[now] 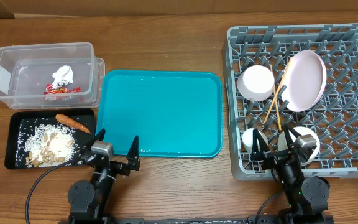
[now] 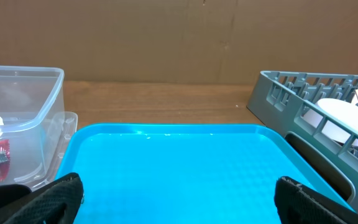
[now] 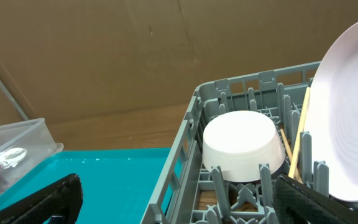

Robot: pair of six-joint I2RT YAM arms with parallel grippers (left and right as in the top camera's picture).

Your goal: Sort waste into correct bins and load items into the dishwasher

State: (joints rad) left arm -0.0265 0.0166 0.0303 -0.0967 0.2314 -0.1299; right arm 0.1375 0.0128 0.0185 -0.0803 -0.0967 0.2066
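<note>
The clear tub (image 1: 5, 74) at the back left holds the crumpled tissue (image 1: 63, 74) and the red wrapper (image 1: 59, 90). In front of it, the black tray (image 1: 16, 127) carries rice scraps (image 1: 51, 146) and the carrot (image 1: 73, 122). The grey dish rack (image 1: 232, 124) on the right holds the plate (image 1: 306, 79), a bowl (image 1: 257, 83), chopsticks (image 1: 277, 96), a cup (image 1: 252, 138) and another bowl (image 1: 307, 138). My left gripper (image 1: 115, 142) (image 2: 179, 202) is open over the teal tray's near edge. My right gripper (image 1: 272, 140) (image 3: 185, 202) is open at the rack's near left corner, holding nothing.
The bare teal serving tray (image 1: 160, 112) lies in the middle, between the bins and the rack. A cardboard wall (image 2: 166, 37) closes off the back of the wooden table (image 1: 166, 37).
</note>
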